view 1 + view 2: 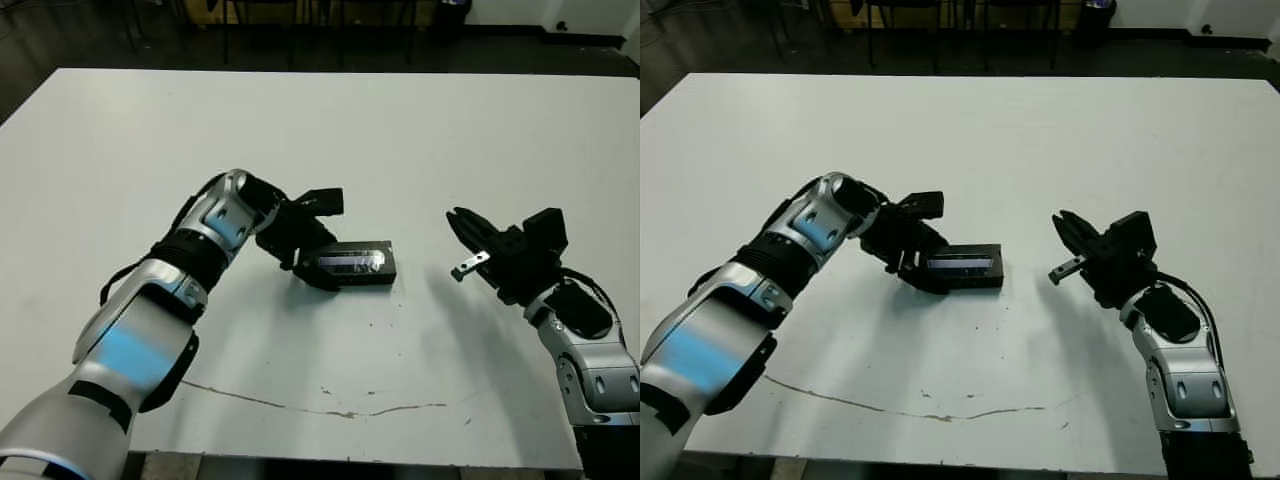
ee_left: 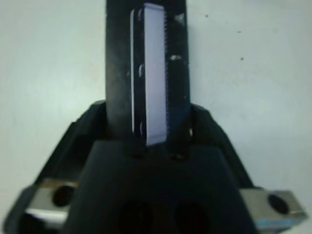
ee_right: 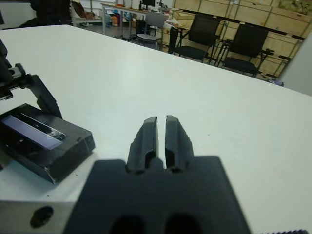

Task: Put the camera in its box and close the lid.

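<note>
Left claw (image 1: 312, 262) grips the lidded box's (image 1: 362, 263) end.

Head cameras look down on the table (image 1: 420, 150); the left wrist camera looks close at the lid (image 3: 46, 141), the right one out across the table.

Near the middle of the desk (image 1: 420, 130) we find the box with the lid (image 1: 352, 263) on it, lying flat with its long side running left to right. Our left pincer (image 1: 300, 262) sits at the left end of the lid, touching it, our left arm reaching in from the near left corner. Our right pincer (image 1: 462, 228) is well apart to the right of the box, above the desk. Chairs (image 3: 229, 41) stand behind the far edge of the desk.
</note>
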Motion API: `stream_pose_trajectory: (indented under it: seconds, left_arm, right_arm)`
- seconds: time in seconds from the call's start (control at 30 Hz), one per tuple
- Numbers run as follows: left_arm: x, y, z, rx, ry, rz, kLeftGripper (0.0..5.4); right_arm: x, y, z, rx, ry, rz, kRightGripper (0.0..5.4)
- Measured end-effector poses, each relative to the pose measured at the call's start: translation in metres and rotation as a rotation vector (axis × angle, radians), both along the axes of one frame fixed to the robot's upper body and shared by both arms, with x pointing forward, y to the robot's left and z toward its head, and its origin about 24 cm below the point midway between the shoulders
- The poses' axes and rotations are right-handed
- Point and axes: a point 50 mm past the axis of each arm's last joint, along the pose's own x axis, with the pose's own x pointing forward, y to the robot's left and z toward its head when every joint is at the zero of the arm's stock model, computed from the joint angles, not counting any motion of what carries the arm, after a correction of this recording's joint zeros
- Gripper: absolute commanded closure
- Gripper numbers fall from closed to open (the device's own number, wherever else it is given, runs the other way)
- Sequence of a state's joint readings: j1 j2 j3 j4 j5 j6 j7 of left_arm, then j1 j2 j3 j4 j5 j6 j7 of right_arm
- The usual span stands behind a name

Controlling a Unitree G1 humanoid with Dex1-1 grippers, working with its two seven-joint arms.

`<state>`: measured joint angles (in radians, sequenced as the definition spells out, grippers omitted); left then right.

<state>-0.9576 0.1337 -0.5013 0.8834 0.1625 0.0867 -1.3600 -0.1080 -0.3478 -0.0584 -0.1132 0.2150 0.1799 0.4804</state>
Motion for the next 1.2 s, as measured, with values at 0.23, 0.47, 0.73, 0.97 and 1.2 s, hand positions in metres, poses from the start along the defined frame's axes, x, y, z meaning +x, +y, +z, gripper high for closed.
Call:
stream_pose_trajectory:
  seconds: [0.23,0.47,0.73,0.97,1.2]
  left_arm:
    - [-0.002,0.005,-0.002,-0.041,-0.066,-0.065,0.01]
    - [-0.005,0.029,-0.014,-0.118,-0.027,0.024,0.01]
    - [-0.01,0.083,-0.02,-0.158,-0.042,0.153,0.01]
    - [-0.02,0.13,-0.018,-0.154,-0.081,0.219,0.01]
    - [-0.041,0.163,-0.006,-0.14,-0.05,0.315,0.01]
  right_arm:
    - [0.0,0.001,0.0,0.0,0.0,0.002,5.4]
    - [0.0,0.002,0.0,0.0,0.001,0.008,5.4]
    - [0.0,0.003,0.001,0.001,-0.006,0.011,5.4]
    - [0.0,0.004,0.001,0.001,-0.006,0.014,5.4]
    - [0.0,0.005,0.001,0.0,-0.008,0.017,5.4]
